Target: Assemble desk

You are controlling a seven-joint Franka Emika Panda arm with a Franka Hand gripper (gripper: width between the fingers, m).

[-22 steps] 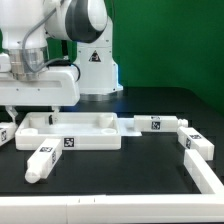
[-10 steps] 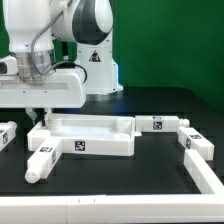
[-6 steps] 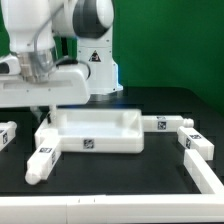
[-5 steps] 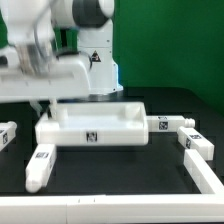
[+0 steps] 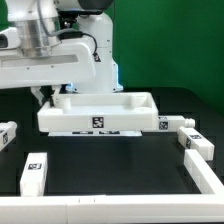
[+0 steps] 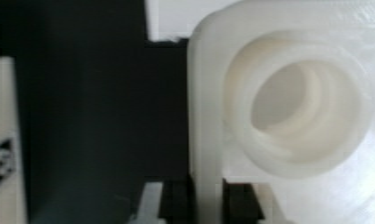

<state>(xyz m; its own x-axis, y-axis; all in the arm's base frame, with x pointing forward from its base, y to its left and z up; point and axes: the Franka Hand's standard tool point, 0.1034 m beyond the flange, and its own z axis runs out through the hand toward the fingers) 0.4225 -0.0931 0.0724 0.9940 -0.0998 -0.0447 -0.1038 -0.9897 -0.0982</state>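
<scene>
My gripper [image 5: 47,97] is shut on the rim at the left end of the white desk tabletop [image 5: 100,113] and holds it lifted off the black table, roughly level. In the wrist view the rim stands between my fingers [image 6: 161,203], with my gripper [image 6: 203,200] just below a round corner socket of the tabletop [image 6: 290,95]. One tagged white leg [image 5: 33,172] lies at the front left. Another leg [image 5: 5,135] lies at the far left edge. Two more legs [image 5: 172,124] [image 5: 195,142] lie on the exterior view's right.
A white L-shaped rail [image 5: 206,172] runs along the front right of the table. The white robot base [image 5: 97,62] stands behind the tabletop, in front of a green backdrop.
The tabletop has risen off the table and swung toward the exterior view's right with my gripper. The front left leg has shifted slightly and lies straighter.
</scene>
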